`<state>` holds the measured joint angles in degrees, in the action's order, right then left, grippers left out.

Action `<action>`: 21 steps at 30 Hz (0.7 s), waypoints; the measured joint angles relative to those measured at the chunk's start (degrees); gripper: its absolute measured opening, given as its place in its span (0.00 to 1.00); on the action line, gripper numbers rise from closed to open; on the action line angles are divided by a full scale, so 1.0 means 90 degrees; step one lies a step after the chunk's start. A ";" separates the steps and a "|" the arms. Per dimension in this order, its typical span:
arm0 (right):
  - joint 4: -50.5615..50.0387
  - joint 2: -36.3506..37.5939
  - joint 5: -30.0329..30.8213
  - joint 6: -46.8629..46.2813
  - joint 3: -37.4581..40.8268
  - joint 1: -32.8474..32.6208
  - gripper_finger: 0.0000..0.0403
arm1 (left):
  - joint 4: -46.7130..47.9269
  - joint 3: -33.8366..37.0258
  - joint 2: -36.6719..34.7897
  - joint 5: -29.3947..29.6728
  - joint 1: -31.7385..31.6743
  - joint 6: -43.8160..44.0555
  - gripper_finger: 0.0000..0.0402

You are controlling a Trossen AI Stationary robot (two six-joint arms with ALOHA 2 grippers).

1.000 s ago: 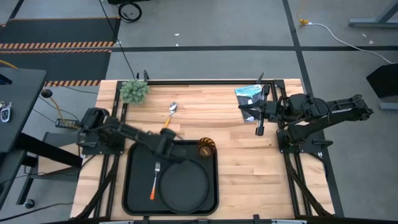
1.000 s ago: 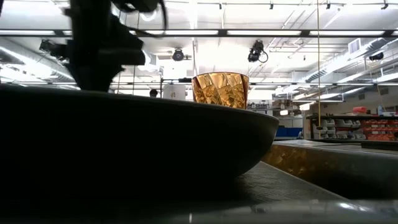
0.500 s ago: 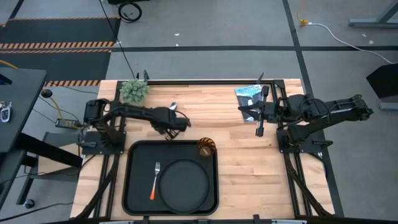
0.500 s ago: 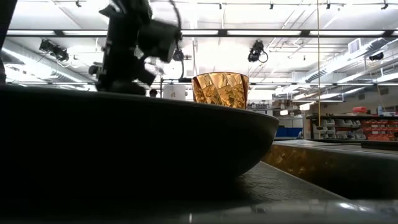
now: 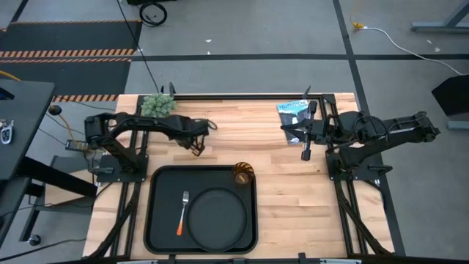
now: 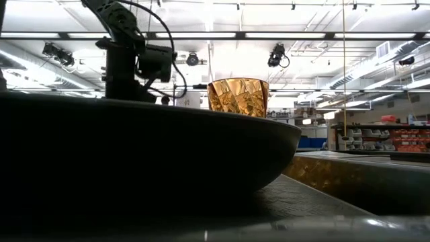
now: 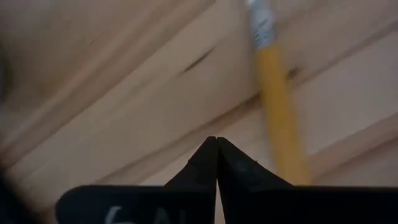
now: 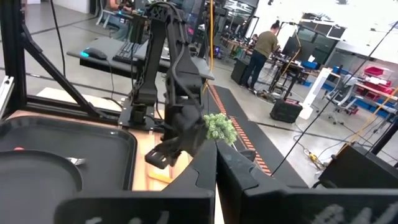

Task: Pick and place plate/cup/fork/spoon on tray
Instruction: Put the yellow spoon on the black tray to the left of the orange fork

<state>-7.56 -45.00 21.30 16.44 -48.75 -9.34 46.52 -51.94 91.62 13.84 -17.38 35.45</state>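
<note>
So the plate, the fork and the cup are already sitting on the tray: plate in the near right half, fork just left of it with tines pointing far, cup in the far right corner. That leaves the spoon, and it's still out on the wooden table, just beyond the tray's far edge, towards the left side.

The relation that matters: the left gripper is hanging right over the spoon. In the overhead shot the gripper pretty much hides it. The left wrist view shows the orange handle lying just off to one side of the fingertips, not between them, with a bit of the silver neck showing at the end pointing away from the camera. So the long axis runs roughly along the way the gripper is looking, and the pinch line seems slightly offset from the handle. The left gripper's fingers are pressed together with nothing in them, so my guess is it needs to spread and shift sideways onto the handle before going down.

The left arm is obviously the nearer one. The right gripper is parked well apart on the far right side of the table, fingers also closed and empty.

Compared to a second ago, the left arm was stretched over the tray near the fork. Half a second ago it was already back by the spoon, and now it's swung a bit further towards the far side and settled over it. Nothing on the tray has shifted.
</note>
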 joint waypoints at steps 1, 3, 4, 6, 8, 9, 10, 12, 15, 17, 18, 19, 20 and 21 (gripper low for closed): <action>-0.0005 0.0000 0.0002 -0.0001 0.0000 0.0000 0.02 | -0.0296 0.0049 -0.0069 -0.0170 -0.0072 -0.0024 0.02; -0.0018 0.0000 0.0000 -0.0002 0.0000 0.0000 0.02 | -0.0822 0.0109 -0.0156 -0.0429 -0.0180 0.0006 0.03; -0.0015 0.0001 0.0000 -0.0004 0.0000 0.0000 0.02 | -0.0934 0.0109 -0.0168 -0.0429 -0.0189 0.0018 0.04; -0.0018 -0.0001 0.0000 -0.0001 0.0000 0.0000 0.02 | -0.1240 0.0106 -0.0157 -0.0427 -0.0204 0.0026 0.06; -0.0014 0.0001 0.0000 -0.0004 0.0000 0.0000 0.02 | -0.1399 0.0106 -0.0148 -0.0366 -0.0203 0.0028 0.10; -0.0015 -0.0001 0.0000 -0.0002 0.0000 0.0000 0.02 | -0.1486 0.0105 -0.0119 -0.0317 -0.0202 0.0028 0.12; -0.0018 -0.0001 0.0000 -0.0001 -0.0001 -0.0001 0.02 | -0.1522 0.0104 -0.0100 -0.0258 -0.0206 0.0026 0.15; -0.0014 0.0001 -0.0005 -0.0004 0.0000 0.0000 0.02 | -0.1514 0.0104 -0.0081 -0.0199 -0.0236 0.0004 0.21; -0.0013 -0.0001 -0.0026 -0.0004 0.0000 0.0000 0.02 | -0.1505 0.0103 -0.0039 -0.0185 -0.0291 -0.0080 0.28; -0.0012 -0.0007 -0.0037 -0.0003 -0.0001 0.0000 0.02 | -0.1593 0.0104 -0.0040 -0.0185 -0.0333 -0.0174 0.31; -0.0016 -0.0011 -0.0039 -0.0004 0.0000 0.0000 0.02 | -0.1600 0.0104 -0.0040 -0.0187 -0.0355 -0.0183 0.33; -0.0014 -0.0013 -0.0039 -0.0004 -0.0001 0.0000 0.02 | -0.1606 0.0104 -0.0040 -0.0187 -0.0386 -0.0186 0.33; -0.0009 -0.0024 -0.0041 -0.0002 -0.0001 0.0000 0.02 | -0.1626 0.0104 -0.0040 -0.0189 -0.0415 -0.0186 0.34; -0.0005 -0.0037 -0.0041 -0.0003 0.0000 0.0000 0.02 | -0.1646 0.0104 -0.0040 -0.0184 -0.0437 -0.0186 0.35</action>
<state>-7.61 -45.33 20.93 16.41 -48.75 -9.34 31.71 -51.00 91.26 12.19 -21.32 33.78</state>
